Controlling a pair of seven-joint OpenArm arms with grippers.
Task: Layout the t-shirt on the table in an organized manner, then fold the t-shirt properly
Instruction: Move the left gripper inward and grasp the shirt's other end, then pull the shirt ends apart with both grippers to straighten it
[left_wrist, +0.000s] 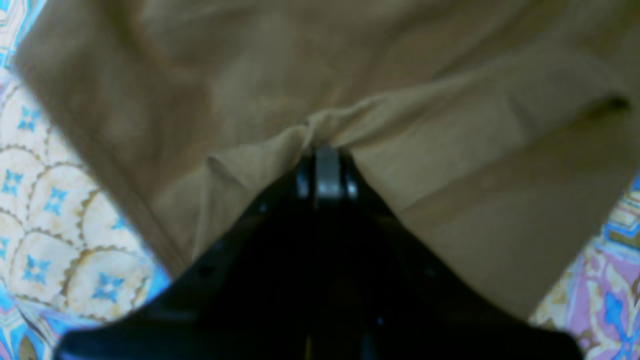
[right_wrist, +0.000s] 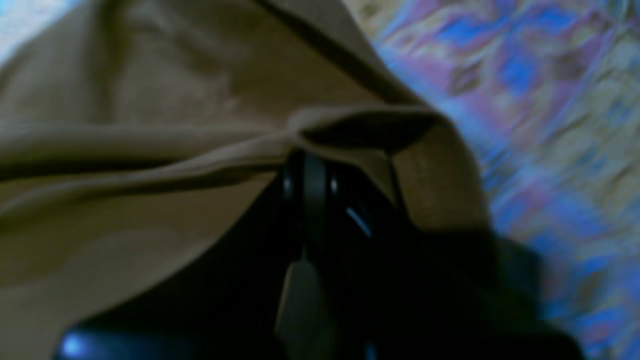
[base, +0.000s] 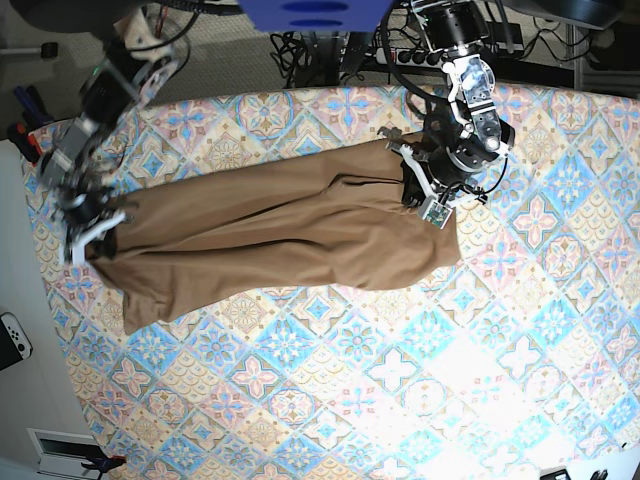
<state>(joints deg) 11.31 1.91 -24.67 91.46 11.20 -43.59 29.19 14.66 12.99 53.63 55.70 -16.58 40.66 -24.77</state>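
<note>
Tan soft fabric, the t-shirt (base: 290, 235) is lying stretched across the desk (base: 400, 380). The left fingers (left_wrist: 327, 150) are clenching its edge; the right fingers (right_wrist: 307, 155) are pinching the opposite end. It is likely draping limply, so hems give the best hold. Blur is hiding the seams and tag.

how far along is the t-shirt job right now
Early, in the layout stage. Done: the t-shirt is pulled out lengthwise across the table. In hand: the left pincer and right pincer are each shut on an opposite end of the cloth. Left: creases run across the middle and one end droops, so flattening remains, and no fold shows yet.
</note>
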